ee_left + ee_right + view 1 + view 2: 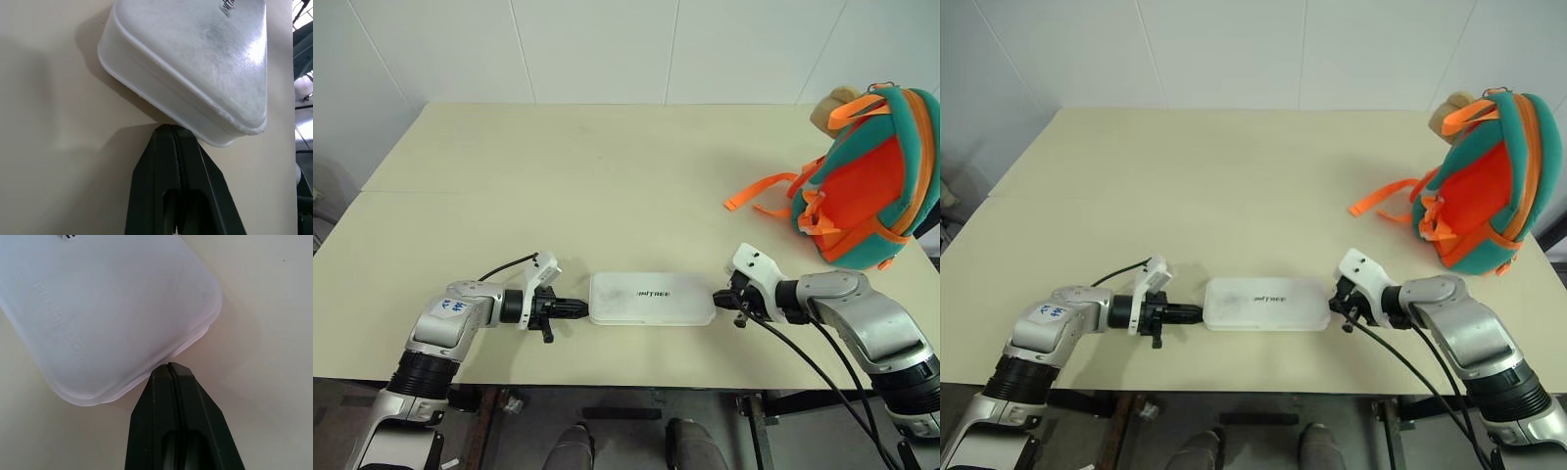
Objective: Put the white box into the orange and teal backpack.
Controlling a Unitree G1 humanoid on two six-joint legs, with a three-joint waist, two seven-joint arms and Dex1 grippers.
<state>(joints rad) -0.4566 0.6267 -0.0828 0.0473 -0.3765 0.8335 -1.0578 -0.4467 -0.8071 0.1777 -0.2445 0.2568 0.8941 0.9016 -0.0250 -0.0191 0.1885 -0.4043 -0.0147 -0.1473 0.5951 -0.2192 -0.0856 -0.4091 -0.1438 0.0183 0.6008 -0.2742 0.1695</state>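
Cream table (607, 176), white box (651, 299) near the front edge, orange and teal backpack (871, 186) well apart at far right. Left gripper (579, 309) and right gripper (719, 297), both pinched closed and empty, touch its ends; I'd squeeze evenly inward before lifting.

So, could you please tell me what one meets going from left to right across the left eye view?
Left pincer, shut, tips at the box's left end → white box lying flat on the table → right pincer, shut, at the box's right end → orange and teal backpack, farther back on the table.
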